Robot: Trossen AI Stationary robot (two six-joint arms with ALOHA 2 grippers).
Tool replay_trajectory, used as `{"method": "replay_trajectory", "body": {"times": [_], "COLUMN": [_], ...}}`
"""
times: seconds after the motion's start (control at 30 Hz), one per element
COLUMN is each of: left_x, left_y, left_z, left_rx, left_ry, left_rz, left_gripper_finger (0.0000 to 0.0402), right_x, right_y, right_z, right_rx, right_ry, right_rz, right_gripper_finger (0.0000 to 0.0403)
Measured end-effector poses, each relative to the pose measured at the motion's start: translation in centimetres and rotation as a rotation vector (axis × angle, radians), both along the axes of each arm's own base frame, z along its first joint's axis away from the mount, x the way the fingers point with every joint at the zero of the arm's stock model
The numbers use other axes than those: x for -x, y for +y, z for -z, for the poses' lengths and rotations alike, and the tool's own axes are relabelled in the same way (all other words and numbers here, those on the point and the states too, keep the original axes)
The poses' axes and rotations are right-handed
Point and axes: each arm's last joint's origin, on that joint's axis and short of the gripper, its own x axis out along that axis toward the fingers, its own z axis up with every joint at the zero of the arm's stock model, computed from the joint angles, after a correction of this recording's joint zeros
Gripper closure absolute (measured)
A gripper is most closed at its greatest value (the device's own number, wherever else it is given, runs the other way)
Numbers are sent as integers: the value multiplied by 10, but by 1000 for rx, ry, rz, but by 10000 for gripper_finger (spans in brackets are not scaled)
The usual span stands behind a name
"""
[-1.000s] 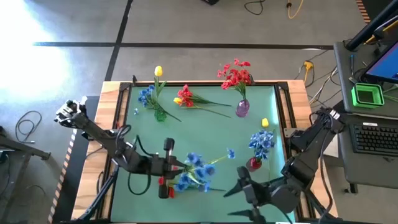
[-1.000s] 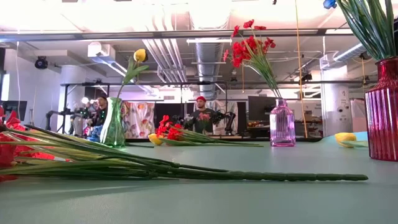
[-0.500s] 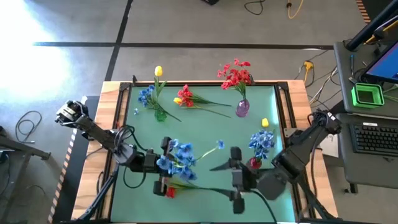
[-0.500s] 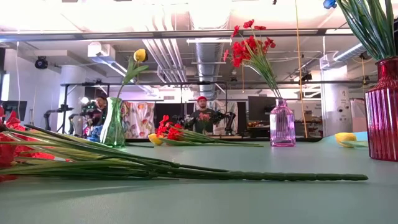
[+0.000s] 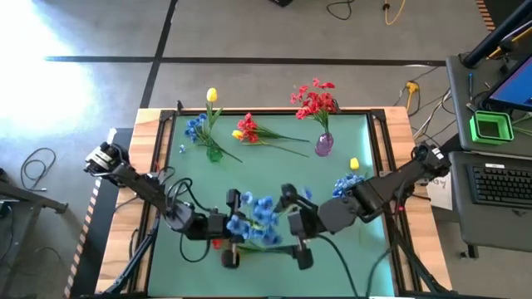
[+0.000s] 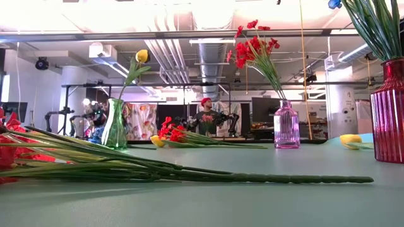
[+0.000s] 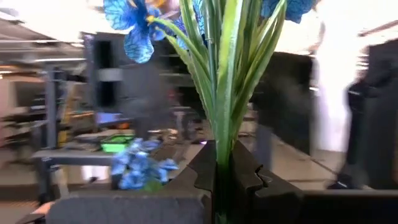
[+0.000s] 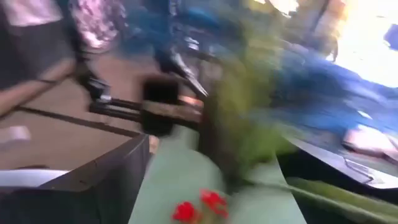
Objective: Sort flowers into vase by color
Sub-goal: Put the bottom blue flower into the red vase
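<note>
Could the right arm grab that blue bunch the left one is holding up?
Probably yes. The right gripper is open right beside the blue flowers held in the left gripper, and nothing stands between them.

Bright overhead light, glare on the ceiling; right wrist view heavily motion-blurred

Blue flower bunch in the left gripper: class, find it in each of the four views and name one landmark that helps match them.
High view: blue flower bunch, front middle of the mat.
Low view: not in it.
Left wrist view: green stems rising from the left gripper, blooms on top.
Right wrist view: blurred blue mass ahead.
Landmark: loose red blooms on the mat, also in low and right wrist views.
</note>
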Motion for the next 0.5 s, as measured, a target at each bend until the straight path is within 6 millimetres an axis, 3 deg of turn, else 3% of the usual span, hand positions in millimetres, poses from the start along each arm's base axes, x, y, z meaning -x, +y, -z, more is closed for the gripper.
{"method": "replay_trajectory", "body": {"times": [0.23,0.5], "left_x": [-5,-14], "left_y": [-2,3], "left_z": [5,10], "left_rx": [-9,-9], "left_ry": [15,-3], "left_rz": [-25,-55], "left_gripper_finger": [401,401], "right_x": [-3,-18], "right_y": [-3,-10], "right_z": [-3,8], "right_rx": [11,-12], "right_ry": [-37,-4], "right_rz": [-22,22], "right_gripper_finger": [77,138]}}
